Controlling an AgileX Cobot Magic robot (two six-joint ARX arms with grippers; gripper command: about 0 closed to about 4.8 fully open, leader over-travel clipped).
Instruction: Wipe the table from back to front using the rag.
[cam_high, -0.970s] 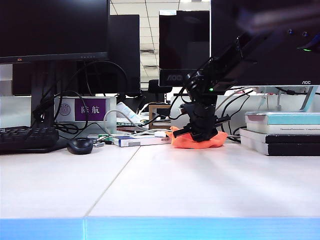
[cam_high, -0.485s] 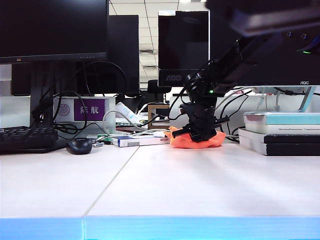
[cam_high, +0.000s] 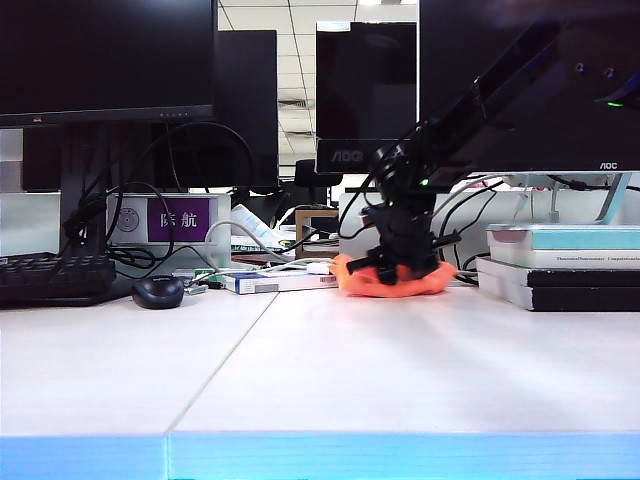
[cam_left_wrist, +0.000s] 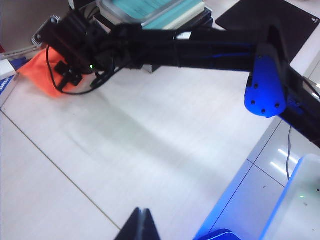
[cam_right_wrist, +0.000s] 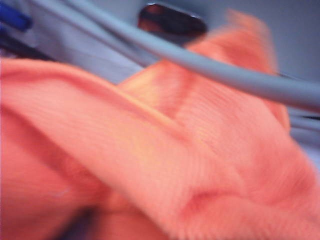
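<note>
The orange rag lies bunched at the back of the white table, just in front of the monitors. My right gripper points down into the rag, which bulges round its tip and leaves the fingers in sight. In the right wrist view the blurred rag fills the picture, but the jaws stand partly open. The left wrist view shows the rag beneath the right gripper. My left gripper hangs shut and empty over the table's front part, far from the rag.
Behind the rag run grey cables. A stack of books stands to its right. A black mouse, a keyboard and a flat box lie to its left. Monitors line the back edge.
The right arm has stayed at the back over the rag. The rag now bulges a little higher round the gripper's tip. The left arm has not moved.
</note>
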